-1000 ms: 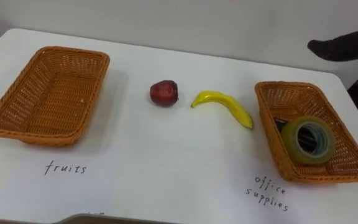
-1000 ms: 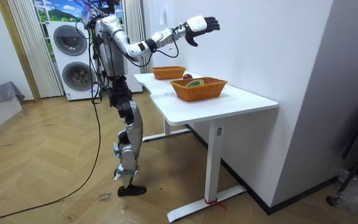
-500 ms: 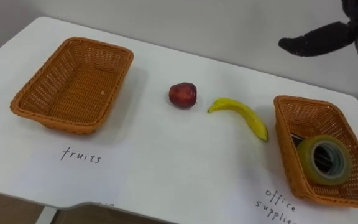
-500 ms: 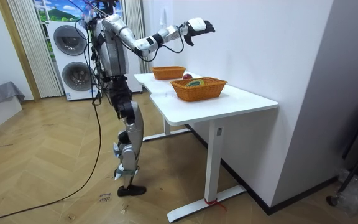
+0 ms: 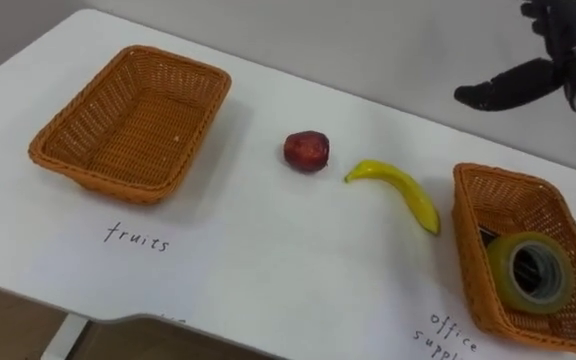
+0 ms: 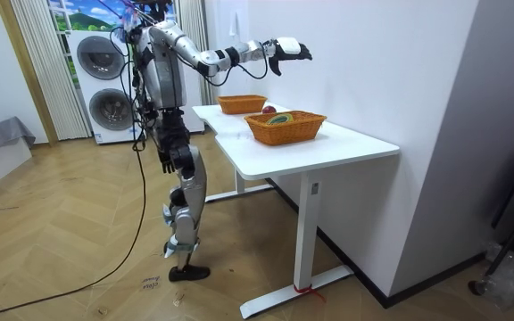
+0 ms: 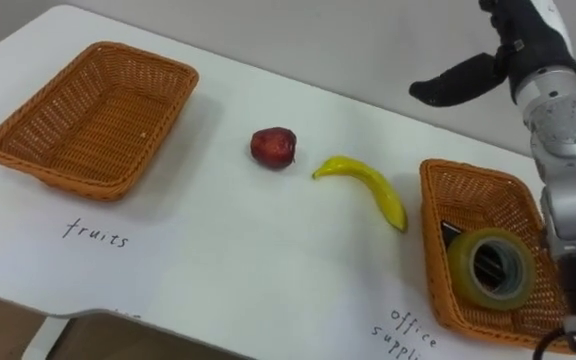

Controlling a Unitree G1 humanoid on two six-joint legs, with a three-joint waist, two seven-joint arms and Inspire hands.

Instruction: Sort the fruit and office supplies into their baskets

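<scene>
**Right hand raised and empty; fruit not yet sorted.** The robot stands at the long side of a white table (image 5: 268, 260). Its right hand (image 5: 528, 78) is held high over the far right corner, beyond the right basket (image 5: 513, 195). The fingers are loosely spread, the thumb points left, and the hand holds nothing.

**Contents.** The right basket has "office supplies" handwritten on the table in front of it. It holds a roll of tape (image 5: 503, 270) with a small dark item (image 5: 486, 240) just beside it, too hidden to identify. The left basket (image 5: 128, 120), with "fruits" written on its near side, is empty. The apple (image 5: 306, 150) and the banana (image 5: 398, 188) lie on the bare table between the baskets. The apple is nearer the middle. The banana is close to the right basket's left wall but apart from it.

**Change over the last second.** The whole eye view has shifted, so the camera has turned to the left. Both baskets, the fruit and the tape keep the same places relative to one another. In the room view the right hand is a little lower than it was and the forearm is closer to level. It stayed open and empty throughout.

**Reading.** The office-supply part looks finished and the hand appears free for the fruit. The likely next step is to lower it onto the banana or the apple. Either fruit must then cross to the far-left basket, which is a long reach for this arm.
</scene>
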